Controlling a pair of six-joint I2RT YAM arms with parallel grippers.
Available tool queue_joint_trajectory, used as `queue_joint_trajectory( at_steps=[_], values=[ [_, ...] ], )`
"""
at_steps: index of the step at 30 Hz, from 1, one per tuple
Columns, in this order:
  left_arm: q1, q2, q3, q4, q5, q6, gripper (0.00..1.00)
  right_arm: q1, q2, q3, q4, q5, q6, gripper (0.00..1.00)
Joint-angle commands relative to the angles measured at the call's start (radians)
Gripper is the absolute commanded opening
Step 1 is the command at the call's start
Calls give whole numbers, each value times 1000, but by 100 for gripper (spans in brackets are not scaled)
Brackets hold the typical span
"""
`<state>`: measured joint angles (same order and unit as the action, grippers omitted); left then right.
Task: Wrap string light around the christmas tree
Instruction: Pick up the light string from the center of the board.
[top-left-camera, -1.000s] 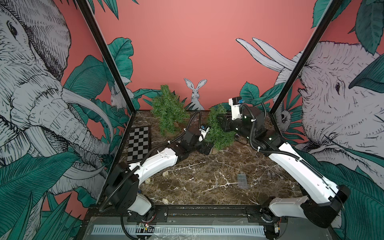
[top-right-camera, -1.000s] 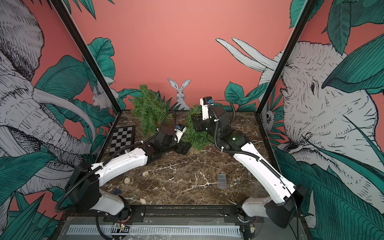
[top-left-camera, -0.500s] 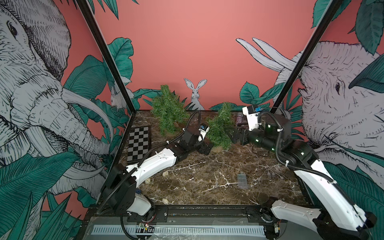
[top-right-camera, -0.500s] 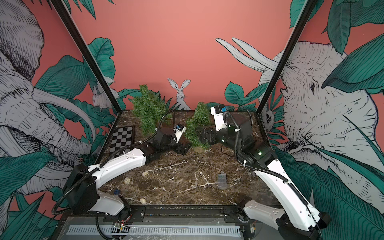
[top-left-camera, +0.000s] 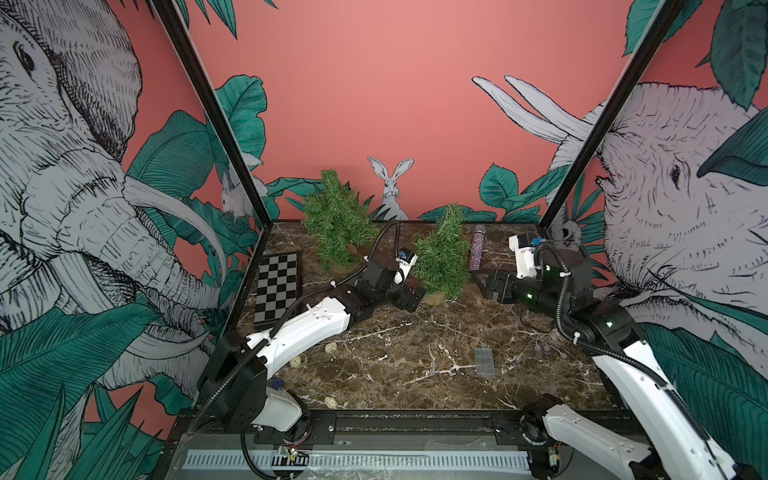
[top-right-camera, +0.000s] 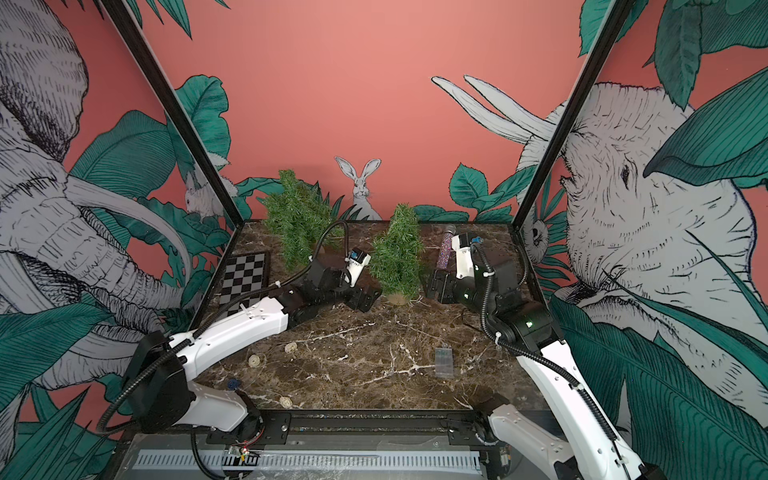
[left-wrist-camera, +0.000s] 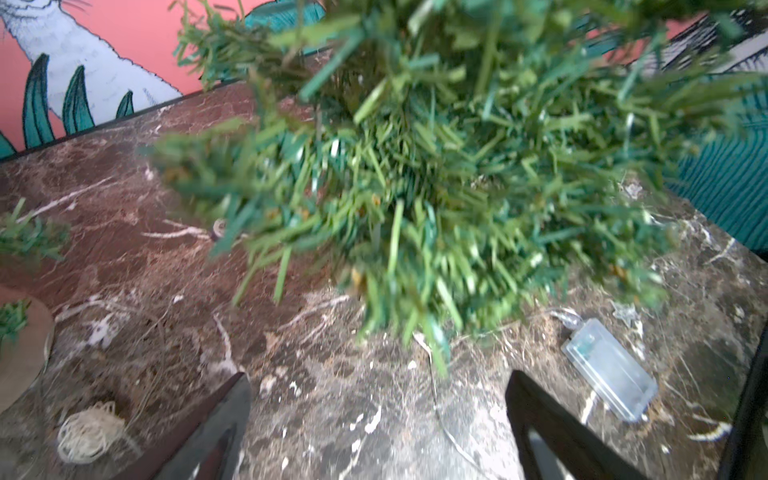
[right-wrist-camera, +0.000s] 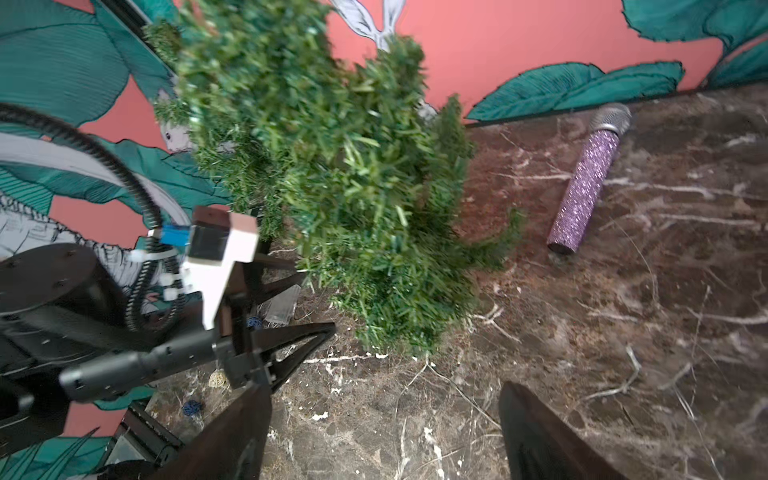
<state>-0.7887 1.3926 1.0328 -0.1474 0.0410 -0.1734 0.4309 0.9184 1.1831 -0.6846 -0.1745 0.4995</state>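
– Surface (top-left-camera: 415, 345) first: dark marble, with the christmas tree (top-left-camera: 440, 257) standing upright toward the back and a second tree (top-left-camera: 336, 224) further back on the left. Where are the arms?

– One on each side of it. The left hand (top-left-camera: 415, 297) is low at the tree's foot, just beside the lowest branches, with its fingers spread wide and nothing in them. The right hand (top-left-camera: 492, 284) sits on the other side, clear of the branches, also spread and empty.

– And the string light (left-wrist-camera: 436, 399)?

– On the surface, in no grip. Its clear battery box (top-left-camera: 484, 361) lies toward the front, well apart from both hands. In the left wrist view the thin wire comes out from under the branches and runs lengthwise between that hand's fingers (left-wrist-camera: 216, 419). I can't make out any strand on the branches.

– So which arm takes it?

– The left, I'd say. The wire lies right under it and along its reach, so it probably has to drop and perhaps turn to pinch across the strand. The right is farther from the wire I can see.

– Anything changed?

– A second ago the right hand was in among the tree's upper branches. It has since swung out to the right and its fingers have spread. The left hand has barely moved.
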Motion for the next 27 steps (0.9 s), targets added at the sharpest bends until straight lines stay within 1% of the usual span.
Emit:
queue_joint_trajectory(
  at_steps=[1, 4, 7, 9, 14, 17, 19, 23, 27],
  values=[
    [3, -87, -42, -80, -13, -46, 95, -37, -10, -68, 43, -8, 52, 86],
    [-2, -111, -62, -155, -7, -84, 93, -88, -3, -151, 89, -26, 94, 83],
    [-46, -113, -83, -238, -23, -112, 92, -95, 20, -214, 129, 2, 123, 79],
    [-95, -111, -102, -274, -28, -135, 91, -95, 37, -254, 140, 27, 145, 75],
    [-277, -84, -106, -342, -53, -204, 91, -94, 77, -330, 146, 81, 160, 71],
    [-371, -12, -95, -313, -43, -232, 91, -93, 100, -355, 176, 83, 165, 70],
    [-404, 56, -75, -299, -42, -229, 91, -93, 107, -372, 205, 78, 177, 70],
    [-441, 196, 2, -287, -60, -207, 89, -94, 111, -397, 250, 63, 196, 70],
    [-473, 295, 72, -315, -84, -210, 85, -93, 101, -413, 247, 76, 188, 70]
  ],
)
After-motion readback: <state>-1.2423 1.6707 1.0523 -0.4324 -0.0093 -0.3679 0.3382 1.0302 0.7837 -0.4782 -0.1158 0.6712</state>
